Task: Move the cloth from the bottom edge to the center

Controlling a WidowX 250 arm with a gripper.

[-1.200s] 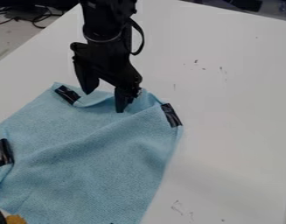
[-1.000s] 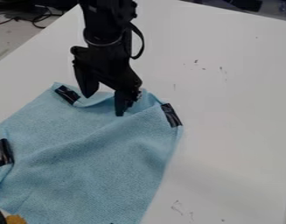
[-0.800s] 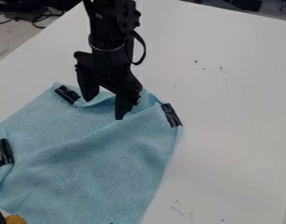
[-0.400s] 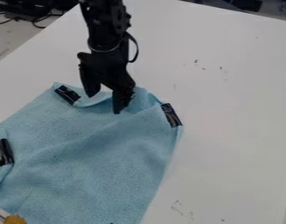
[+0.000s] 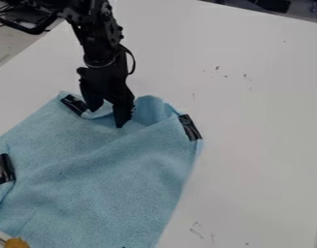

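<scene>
The gripper [image 5: 107, 117] is hanging over the far end of the blue cloth [image 5: 121, 184], its jaws standing apart. The cloth is lying on the white counter [image 5: 264, 121], reaching from the bottom edge up toward the middle.

Place: lab-like room | black robot arm [image 5: 100, 41] over white table [image 5: 251, 145] | dark cabling [image 5: 35, 30], pale floor [image 5: 13, 42], upper left

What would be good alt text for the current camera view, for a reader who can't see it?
A light blue cloth with black tape patches lies rumpled on a white table, running to the bottom edge of the view. A black robot gripper hangs over its far end, fingers apart.
</scene>
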